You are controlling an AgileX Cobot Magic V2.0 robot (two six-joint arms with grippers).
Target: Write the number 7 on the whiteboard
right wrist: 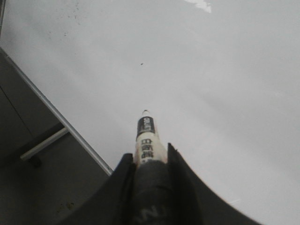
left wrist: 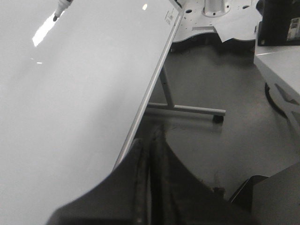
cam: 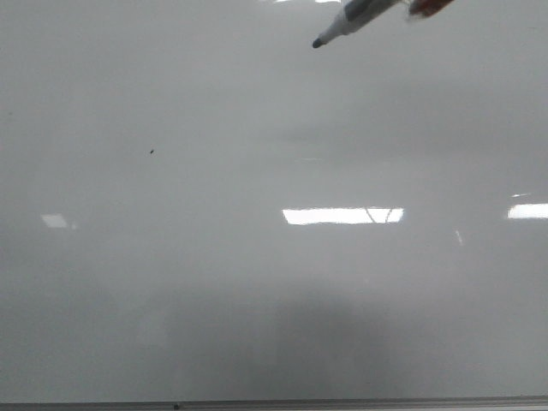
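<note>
Whiteboard (cam: 257, 282) fills nearly the whole front view, glossy and pale grey, with bright rectangular light reflections across the middle and right and a thin grey frame edge along the bottom. We see no drawn stroke of the number 7 on it; the only mark is a tiny dark speck (cam: 152, 152) left of centre. At the upper right of the front view a marker (cam: 347, 23) slants in from the top edge, its dark tip pointing down and to the left, close to the board — whether it touches the surface we cannot tell. In the right wrist view our right tool (right wrist: 149, 161) is pinching that marker, its two dark fingers pressed against the barrel on either side, the labelled white body and black band sticking out toward the board, with the speck beyond the tip. In the left wrist view our left tool (left wrist: 149, 140) sits at the bottom of the frame with its fingers pressed together and nothing between them — it lies just off the board's frame edge. The same view shows the marker tip at the upper left against the board, the board's wheeled stand (left wrist: 187, 108) on the grey floor (left wrist: 220, 145), and a counter (left wrist: 281, 65) at the right edge.
</note>
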